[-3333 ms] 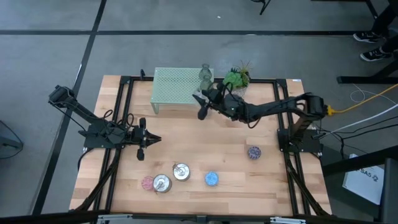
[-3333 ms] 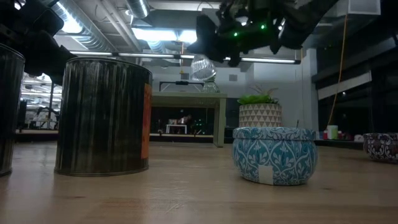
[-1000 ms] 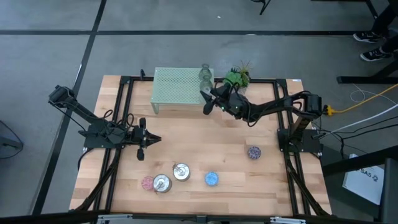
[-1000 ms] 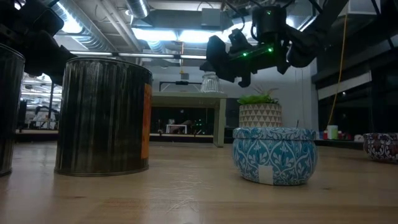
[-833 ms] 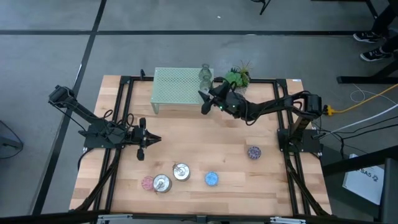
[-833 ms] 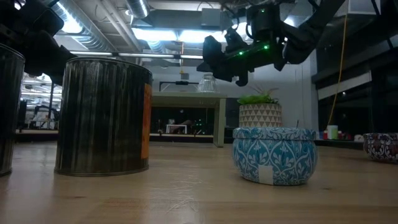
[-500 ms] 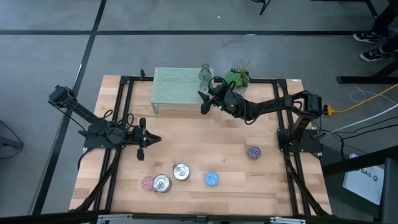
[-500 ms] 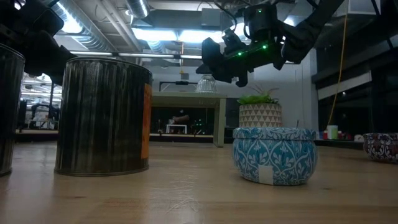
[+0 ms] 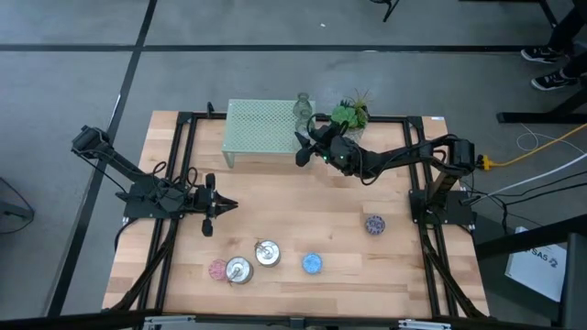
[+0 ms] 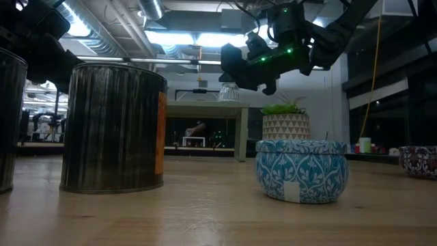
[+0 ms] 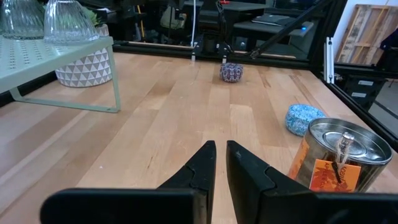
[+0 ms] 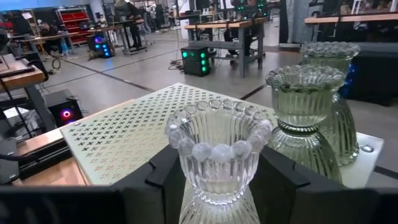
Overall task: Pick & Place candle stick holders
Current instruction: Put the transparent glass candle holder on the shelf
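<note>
My right gripper (image 9: 301, 154) is shut on a clear glass holder (image 12: 217, 155) at the near right corner of the mint-green mesh stand (image 9: 261, 128); the holder also shows in the low view (image 10: 229, 91). Two olive-green glass holders (image 12: 301, 118) stand on the stand's right end. Two silver tins (image 9: 267, 253), a pink holder (image 9: 217, 269), a blue one (image 9: 313, 264) and a purple one (image 9: 374, 224) rest on the table. My left gripper (image 9: 209, 220) is shut and empty over the table's left half. My right gripper pinches the clear holder's bowl (image 12: 186, 171) between its two fingers (image 12: 163, 177), one on each side, below the beaded rim. The fingers come level from the table's right. The holder is upright, clear of the table; I cannot tell whether its foot touches the stand.
A green plant in a white patterned pot (image 9: 349, 114) stands right of the stand, close behind my right arm. The wooden table's middle (image 9: 303, 202) is bare. Black frame rails (image 9: 179, 183) run along the table's sides.
My right gripper has moved down a little, to the stand's corner, carrying the clear glass holder, which stays upright.
</note>
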`<action>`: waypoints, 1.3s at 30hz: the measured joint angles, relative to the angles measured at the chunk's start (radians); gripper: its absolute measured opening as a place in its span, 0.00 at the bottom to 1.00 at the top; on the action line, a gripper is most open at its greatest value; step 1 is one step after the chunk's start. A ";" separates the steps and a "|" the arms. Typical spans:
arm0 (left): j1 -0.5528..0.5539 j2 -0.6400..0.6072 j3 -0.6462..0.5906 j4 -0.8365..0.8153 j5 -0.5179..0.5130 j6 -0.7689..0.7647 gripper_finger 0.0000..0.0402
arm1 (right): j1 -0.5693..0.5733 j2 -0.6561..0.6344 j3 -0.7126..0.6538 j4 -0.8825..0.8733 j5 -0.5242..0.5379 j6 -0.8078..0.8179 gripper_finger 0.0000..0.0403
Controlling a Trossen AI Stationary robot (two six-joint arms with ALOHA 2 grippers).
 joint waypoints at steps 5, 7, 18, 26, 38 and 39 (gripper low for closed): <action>0.000 0.000 0.000 0.000 0.000 0.000 0.08 | 0.014 0.000 0.000 0.001 -0.025 -0.009 0.37; 0.000 0.000 0.000 0.000 0.000 0.000 0.08 | 0.021 0.000 0.000 0.000 -0.026 -0.025 0.37; 0.000 0.000 0.000 0.000 0.000 0.000 0.08 | 0.019 0.000 -0.001 0.007 -0.015 -0.060 0.38; 0.000 0.000 0.000 0.000 0.000 0.000 0.08 | 0.005 0.000 -0.001 0.014 -0.012 -0.060 0.38; 0.000 0.000 0.000 0.000 0.000 0.000 0.08 | 0.004 -0.032 -0.003 0.015 -0.047 -0.117 0.39; 0.000 0.000 0.000 0.000 0.000 0.000 0.08 | 0.004 -0.042 -0.003 0.013 -0.047 -0.120 0.41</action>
